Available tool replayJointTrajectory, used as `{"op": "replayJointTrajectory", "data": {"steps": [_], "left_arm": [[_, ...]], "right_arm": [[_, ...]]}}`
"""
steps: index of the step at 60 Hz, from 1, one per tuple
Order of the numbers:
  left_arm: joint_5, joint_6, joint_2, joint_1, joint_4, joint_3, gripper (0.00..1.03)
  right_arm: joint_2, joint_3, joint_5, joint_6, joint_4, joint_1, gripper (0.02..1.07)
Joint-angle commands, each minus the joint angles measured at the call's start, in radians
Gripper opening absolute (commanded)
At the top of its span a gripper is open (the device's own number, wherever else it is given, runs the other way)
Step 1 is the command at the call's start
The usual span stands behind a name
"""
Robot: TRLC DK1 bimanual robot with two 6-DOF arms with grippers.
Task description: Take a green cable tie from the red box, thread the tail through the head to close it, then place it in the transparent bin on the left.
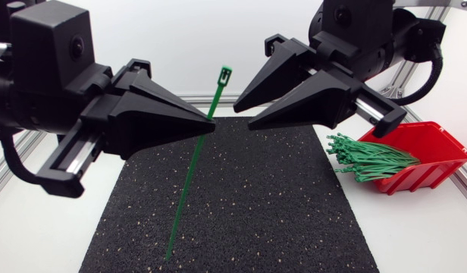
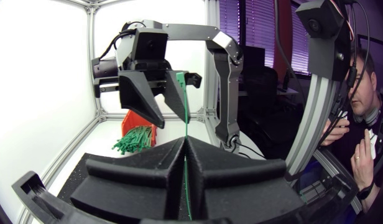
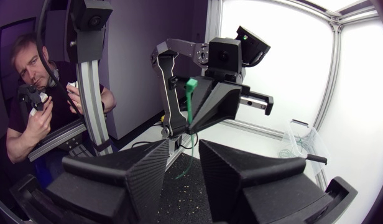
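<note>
Pinching green cable tie (image 1: pixel 192 178) on upper strap, left pincer (image 1: pixel 211 126) clamped tight on it above black mat (image 1: pixel 279 212). Tie's head stands just above fingertips; long tail slants down below them. Right pincer (image 1: pixel 242 118) faces it, fingers apart, tips just beside tie, not touching. Red box (image 1: pixel 438 148) with spare ties (image 1: pixel 370 159) behind right pincer. Transparent bin (image 3: pixel 303 140) beyond left pincer, well apart.

Our head camera looks down, close over the black mat (image 1: pixel 256 197); each wrist camera faces the other across it; we see the green cable tie (image 1: pixel 192 178) in all three.
</note>
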Motion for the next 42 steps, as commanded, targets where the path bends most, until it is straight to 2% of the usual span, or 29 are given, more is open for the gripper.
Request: {"op": "replayJointTrajectory", "data": {"steps": [1,8,23,28,42], "left_arm": [[-0.019,-0.070,-0.013,-0.008,0.079,-0.045,0.04],[-0.063,-0.136,-0.025,-0.012,0.188,-0.078,0.04],[-0.085,-0.133,-0.021,-0.029,0.200,-0.086,0.04],[-0.090,-0.131,-0.019,-0.029,0.204,-0.092,0.04],[-0.096,-0.127,-0.016,-0.037,0.208,-0.094,0.04]], "right_arm": [[-0.005,-0.036,-0.002,-0.013,-0.189,-0.013,0.44],[0.004,-0.042,-0.005,-0.011,-0.184,-0.032,0.44],[0.079,-0.010,-0.005,-0.013,-0.143,-0.092,0.44],[0.089,-0.032,0.004,-0.013,-0.060,-0.118,0.44],[0.093,-0.084,0.032,-0.010,0.076,-0.134,0.44]]}}
